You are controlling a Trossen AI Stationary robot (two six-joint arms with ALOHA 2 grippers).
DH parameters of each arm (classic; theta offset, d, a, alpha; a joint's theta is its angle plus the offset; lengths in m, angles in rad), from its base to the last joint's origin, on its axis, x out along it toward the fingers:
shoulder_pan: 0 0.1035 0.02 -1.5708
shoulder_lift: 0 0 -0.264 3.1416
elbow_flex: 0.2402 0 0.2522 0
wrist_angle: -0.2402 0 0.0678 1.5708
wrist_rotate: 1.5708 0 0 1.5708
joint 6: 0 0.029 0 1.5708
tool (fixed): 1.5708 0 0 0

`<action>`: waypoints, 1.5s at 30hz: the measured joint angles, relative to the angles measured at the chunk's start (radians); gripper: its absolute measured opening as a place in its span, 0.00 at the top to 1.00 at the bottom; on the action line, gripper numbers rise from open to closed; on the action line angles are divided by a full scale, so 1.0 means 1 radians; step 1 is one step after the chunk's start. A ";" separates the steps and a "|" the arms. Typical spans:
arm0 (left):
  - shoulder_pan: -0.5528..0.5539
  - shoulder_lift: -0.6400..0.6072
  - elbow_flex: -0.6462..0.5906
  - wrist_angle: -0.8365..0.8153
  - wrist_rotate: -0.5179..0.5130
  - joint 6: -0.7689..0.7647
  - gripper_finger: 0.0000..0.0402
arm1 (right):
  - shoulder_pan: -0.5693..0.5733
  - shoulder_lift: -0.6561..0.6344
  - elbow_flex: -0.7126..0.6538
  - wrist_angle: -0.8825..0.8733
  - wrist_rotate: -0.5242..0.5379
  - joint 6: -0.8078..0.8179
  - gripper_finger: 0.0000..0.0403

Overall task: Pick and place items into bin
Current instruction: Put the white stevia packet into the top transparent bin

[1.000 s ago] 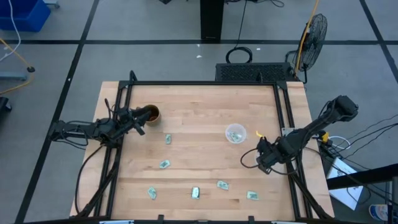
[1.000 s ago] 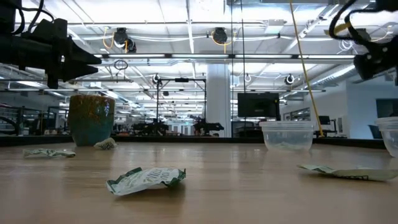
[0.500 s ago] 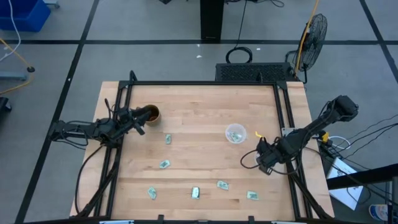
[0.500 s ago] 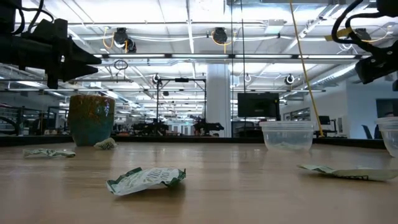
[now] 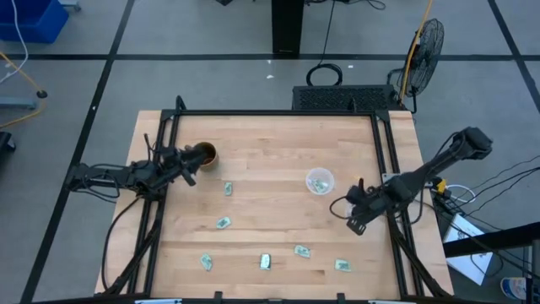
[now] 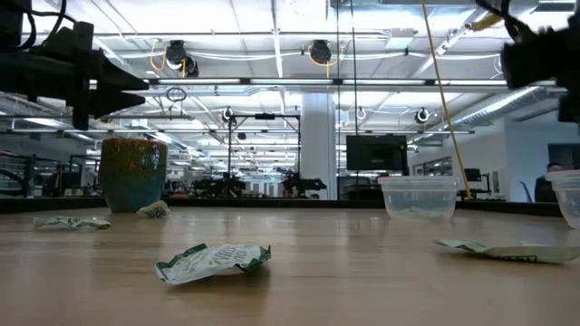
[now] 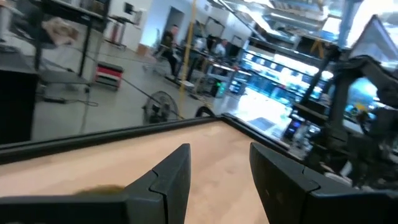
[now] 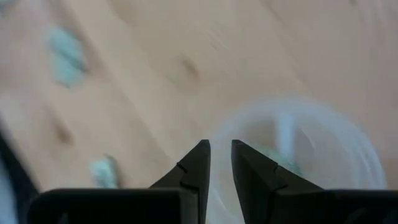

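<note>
Seen from above, the right gripper (image 5: 355,221) hangs over the wooden table (image 5: 270,143) near its right edge, just to the near-right of the clear plastic bin (image 5: 319,181), which stands right of the table's centre. In the right wrist view its two dark fingers (image 8: 194,165) are held close together with only a narrow gap between them and nothing pinched, pointing down at the blurred rim of the bin (image 8: 292,155). Six small green-and-white packets lie loose on the wood, all apart from that gripper: one (image 5: 228,189) left of centre, one (image 5: 223,223) nearer, and four along the near edge (image 5: 205,261) (image 5: 265,262) (image 5: 301,251) (image 5: 342,265), the last two lying closest to the right gripper, on its near side. The low view shows a crumpled packet (image 6: 214,260) in the foreground and a flatter one (image 6: 494,249) to the right. The left gripper (image 5: 187,165) waits at the table's far-left, its tip beside the brown mug (image 5: 203,154); in the left wrist view its fingers (image 7: 171,174) stand spread apart with nothing between them. People (image 7: 169,42) are visible in the room beyond the table.
</note>
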 joint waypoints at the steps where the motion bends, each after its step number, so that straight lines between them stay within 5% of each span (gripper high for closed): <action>1: 0.000 0.008 0.000 -0.001 0.007 -0.014 0.58 | -0.005 -0.018 0.000 0.036 0.022 -0.033 0.86; 8: -0.001 0.109 0.016 0.027 0.171 -0.067 0.58 | -0.044 -0.127 0.001 0.356 0.173 -0.404 0.86; 17: -0.039 0.445 0.252 -0.156 0.189 0.095 0.69 | -0.093 -0.131 0.001 0.589 0.415 -0.962 0.86; 29: -0.162 1.035 0.632 -0.484 0.213 0.223 0.71 | -0.217 0.017 0.001 0.674 0.410 -1.163 0.68; 45: -0.214 1.356 0.647 -0.499 0.208 0.058 0.51 | -0.243 0.069 0.001 0.823 0.407 -1.389 0.60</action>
